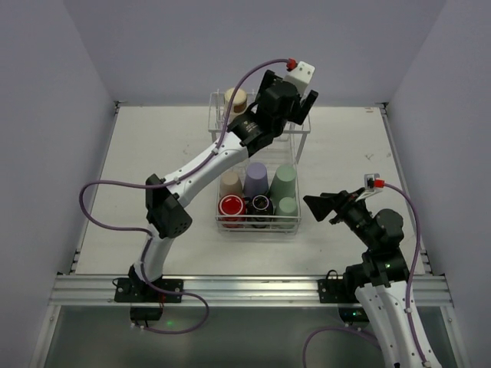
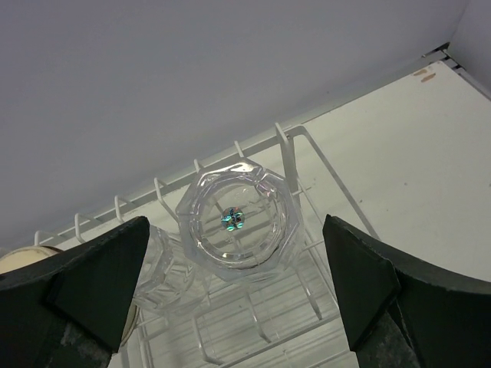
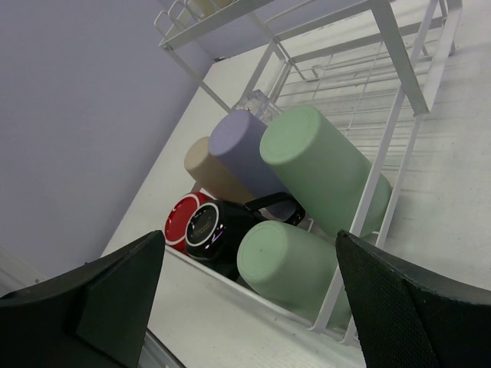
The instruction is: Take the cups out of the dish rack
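A clear cup (image 2: 238,222) stands on the rack's (image 2: 295,149) upper shelf at its far end, with a second clear cup (image 2: 165,272) just beside it. The left gripper (image 2: 234,276) hovers over it, fingers wide apart and straddling it. It should drop straight, centred, miss the neighbour, pinch gently, then lift clear of the prongs. The right gripper (image 1: 322,205), also spread, sits beside the rack's near right corner.

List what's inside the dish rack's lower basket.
Visible: tan cup, lavender cup, two pale green cups, red cup and black cup. The left arm hides the dish rack's far part from above.
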